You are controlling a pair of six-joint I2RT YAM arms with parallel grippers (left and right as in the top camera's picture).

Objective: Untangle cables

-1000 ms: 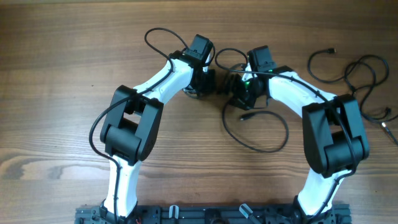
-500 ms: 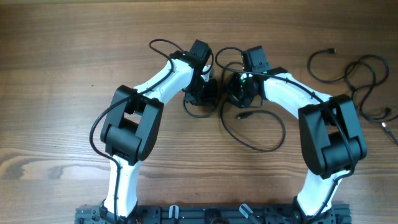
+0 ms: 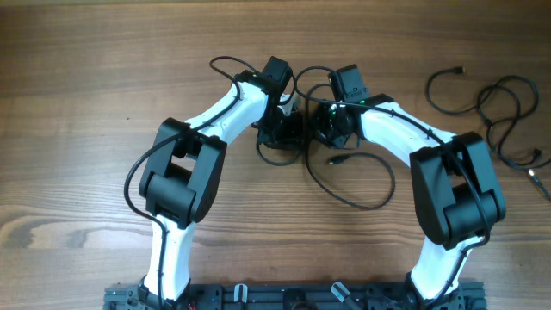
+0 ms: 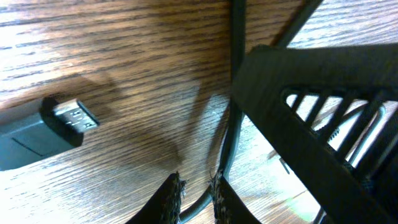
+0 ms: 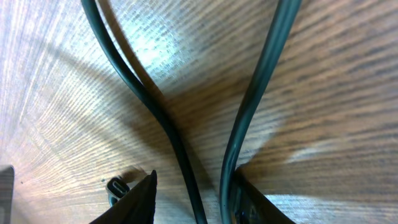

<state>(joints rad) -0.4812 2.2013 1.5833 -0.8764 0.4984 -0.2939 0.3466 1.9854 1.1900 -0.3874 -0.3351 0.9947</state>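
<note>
On the wooden surface [image 3: 86, 86], both arms have edged together at twelve o'clock over the tangled cable [image 5: 262, 81]. The left pincer [image 4: 196, 202] stays partly open over it. The right pincer [image 5: 189, 199] is narrowing around two strands, not yet pinching, likely readying a pull-apart.

We find the left gripper [image 3: 282, 133] and right gripper [image 3: 331, 129] close together at mid-table. The narrow gap between them is crossed by cable strands [image 3: 303, 120]. A cable loop [image 3: 362, 194] obstructs the near side. Loose cables [image 3: 499, 108] occupy the right edge. The table [image 3: 77, 129] lies bare on the left.
</note>
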